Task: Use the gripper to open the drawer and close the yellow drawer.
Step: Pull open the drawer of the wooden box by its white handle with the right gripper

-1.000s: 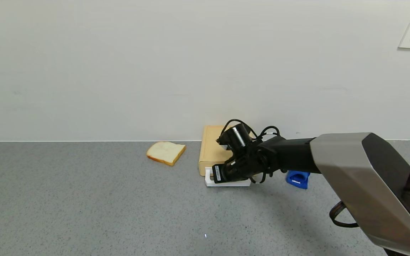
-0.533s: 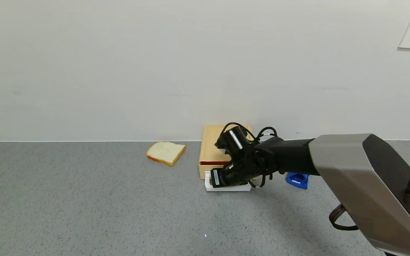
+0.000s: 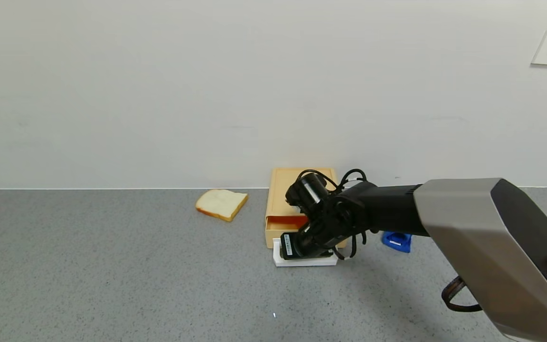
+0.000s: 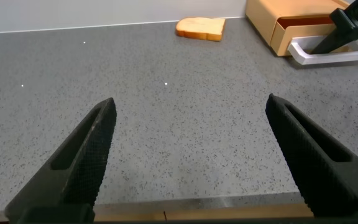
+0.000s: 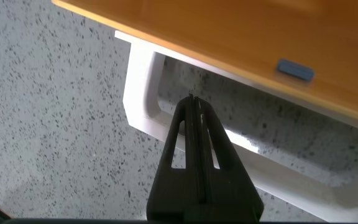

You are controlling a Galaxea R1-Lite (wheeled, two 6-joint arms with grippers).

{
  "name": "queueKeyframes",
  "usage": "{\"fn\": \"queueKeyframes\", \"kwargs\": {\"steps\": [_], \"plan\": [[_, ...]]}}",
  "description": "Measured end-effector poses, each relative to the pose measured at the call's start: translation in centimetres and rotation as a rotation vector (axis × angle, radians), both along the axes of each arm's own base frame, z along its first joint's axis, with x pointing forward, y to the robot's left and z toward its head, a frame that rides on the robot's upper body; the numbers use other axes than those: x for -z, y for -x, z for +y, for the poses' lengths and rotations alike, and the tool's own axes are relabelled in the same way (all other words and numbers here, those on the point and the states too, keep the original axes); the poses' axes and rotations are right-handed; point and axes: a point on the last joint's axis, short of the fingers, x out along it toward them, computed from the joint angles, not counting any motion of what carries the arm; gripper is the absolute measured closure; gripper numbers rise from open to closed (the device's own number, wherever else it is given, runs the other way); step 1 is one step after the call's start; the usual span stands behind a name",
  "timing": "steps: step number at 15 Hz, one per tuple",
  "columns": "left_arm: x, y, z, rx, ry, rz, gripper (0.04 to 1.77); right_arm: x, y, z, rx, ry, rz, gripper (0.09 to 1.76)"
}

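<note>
The pale yellow drawer (image 3: 283, 222) stands partly pulled out of its flat yellow casing (image 3: 280, 189) by the back wall. Its white loop handle (image 3: 305, 261) points toward me. My right gripper (image 3: 297, 250) is shut, and its closed fingertips sit hooked inside the handle loop; in the right wrist view the gripper (image 5: 193, 104) is against the white handle (image 5: 140, 93), below the drawer front (image 5: 229, 37). My left gripper (image 4: 190, 102) is open and empty well above the grey table, well away from the drawer (image 4: 303, 26).
A slice of bread (image 3: 221, 204) lies left of the casing. A small blue object (image 3: 397, 240) sits right of the drawer, behind my right arm. The white wall runs close behind the casing. The grey table (image 3: 112, 275) spreads wide in front.
My right gripper has moved toward me with the handle, and the drawer has slid partly out of its casing, so its inside now shows.
</note>
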Motion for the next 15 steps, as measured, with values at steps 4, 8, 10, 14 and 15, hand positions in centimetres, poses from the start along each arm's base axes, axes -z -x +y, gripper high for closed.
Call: {"fn": "queueKeyframes", "kwargs": {"steps": [4, 8, 10, 14, 15], "plan": [[0.0, 0.0, 0.0, 0.0, 0.0, 0.0, 0.08, 0.0, 0.7, 0.0, 0.004, 0.025, 0.042, 1.73], [0.0, 0.0, 0.0, 0.0, 0.0, 0.0, 0.08, -0.1, 1.1, -0.3, 0.022, 0.043, 0.074, 1.73], [0.0, 0.0, 0.0, 0.0, 0.0, 0.0, 0.08, -0.1, 1.5, -0.3, 0.032, 0.057, 0.097, 1.73], [0.0, 0.0, 0.0, 0.0, 0.0, 0.0, 0.08, -0.1, 2.3, 0.0, 0.04, 0.067, 0.129, 1.73], [0.0, 0.0, 0.0, 0.0, 0.0, 0.0, 0.08, -0.1, 2.5, 0.1, 0.036, 0.07, 0.131, 1.73]]}}
